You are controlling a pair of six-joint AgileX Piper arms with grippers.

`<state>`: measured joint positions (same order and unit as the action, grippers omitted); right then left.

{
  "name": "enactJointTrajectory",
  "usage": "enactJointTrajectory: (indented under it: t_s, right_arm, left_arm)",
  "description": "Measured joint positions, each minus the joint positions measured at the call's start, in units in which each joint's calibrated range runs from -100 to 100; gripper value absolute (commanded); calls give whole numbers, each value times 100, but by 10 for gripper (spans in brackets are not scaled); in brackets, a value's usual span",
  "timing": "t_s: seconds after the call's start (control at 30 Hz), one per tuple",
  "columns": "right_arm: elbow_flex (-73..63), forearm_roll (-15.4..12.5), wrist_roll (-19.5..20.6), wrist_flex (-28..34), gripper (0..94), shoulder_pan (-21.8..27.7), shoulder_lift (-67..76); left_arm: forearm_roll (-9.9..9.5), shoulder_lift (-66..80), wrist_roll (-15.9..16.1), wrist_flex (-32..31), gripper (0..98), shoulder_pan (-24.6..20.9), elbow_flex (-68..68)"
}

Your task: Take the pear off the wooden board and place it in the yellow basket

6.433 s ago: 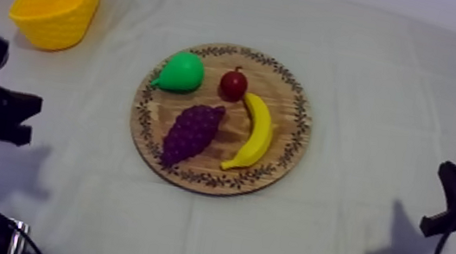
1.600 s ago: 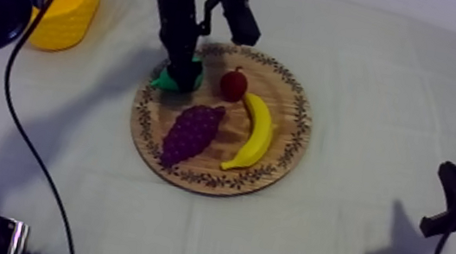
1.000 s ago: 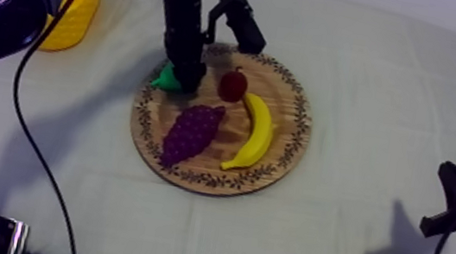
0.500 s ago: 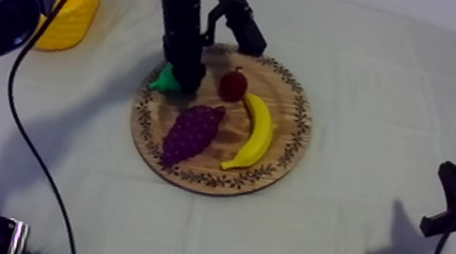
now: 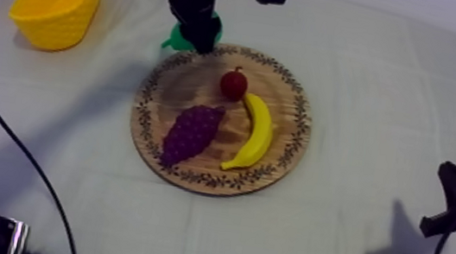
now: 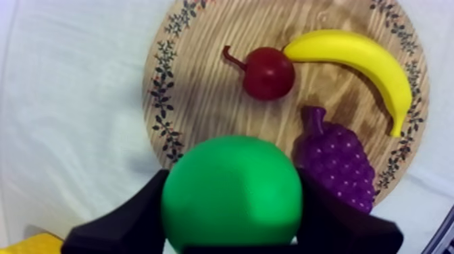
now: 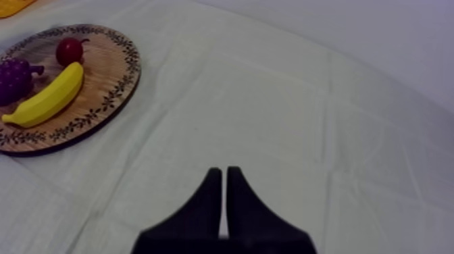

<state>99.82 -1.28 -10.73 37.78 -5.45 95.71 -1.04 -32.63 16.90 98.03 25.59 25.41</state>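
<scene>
**Lower right of the top view:** the right gripper (image 7: pixel 222 177) rests over the bare cloth (image 7: pixel 270 101). Its fingers are pressed together in a narrow wedge and hold nothing.

**Centre:** the round wooden board (image 5: pixel 169 91) carries the bunch of grapes (image 5: pixel 191 132), the banana (image 5: pixel 257 132) and the small red fruit (image 5: pixel 234 84). Its upper left part is bare.

**Over the board's upper left rim:** the left gripper (image 5: pixel 197 33) has its fingers (image 6: pixel 125 223) clamped on either side of the pear (image 6: pixel 232 192). They grip it across the broad belly and hold it clear of the board.

**Upper left:** the yellow basket (image 5: pixel 57 1) stands well apart from the pear.

**Handling:** the pear is probably a light, rigid toy with a smooth, rounded skin, so it could twist or slide between two flat fingers. The widest girth is the sound place to hold it. The fruit hides the contact, so how deep the fingers reach is hard to tell.
</scene>
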Motion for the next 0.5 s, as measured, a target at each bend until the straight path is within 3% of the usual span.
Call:
enactJointTrajectory:
  t_s: [0.5]
  right_arm:
    - [0, 0, 0, 0, 4, 0, 0]
  left_arm:
    - [-12, 401, 44, 178, 451, -76, 293]
